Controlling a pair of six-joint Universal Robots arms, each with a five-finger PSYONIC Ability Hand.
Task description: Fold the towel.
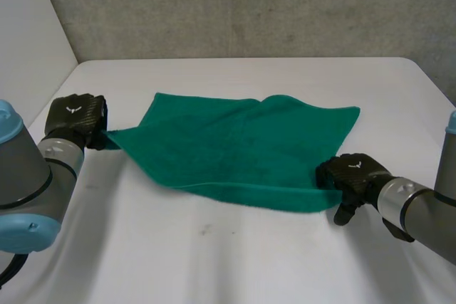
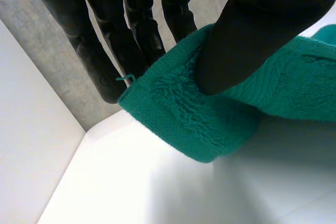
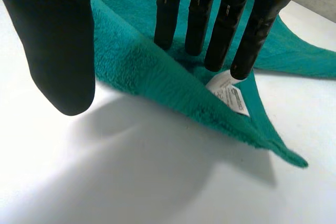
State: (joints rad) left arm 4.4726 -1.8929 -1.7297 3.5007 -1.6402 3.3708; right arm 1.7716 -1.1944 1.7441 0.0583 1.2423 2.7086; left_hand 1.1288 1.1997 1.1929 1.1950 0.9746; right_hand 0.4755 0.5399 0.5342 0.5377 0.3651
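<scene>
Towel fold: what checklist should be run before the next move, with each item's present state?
1. Left hand pinches its towel corner: ok.
2. Right hand grips the near right corner: not ok; fingers lie straight on the cloth, thumb off it.
3. Towel flat: not ok; a crease runs from the far edge.
4. Towel wholly on the table: not ok; the left hand holds its corner up.
5. Label hidden: not ok; it shows at the right fingertips.

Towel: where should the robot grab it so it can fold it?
At its left and right corners, from the outer sides. The towel lies spread out, so only corners and edges can be pinched. The left hand pinches the left corner between thumb and fingers. The right hand lays straight fingers on the right corner by the white label; its thumb should probably close there.
</scene>
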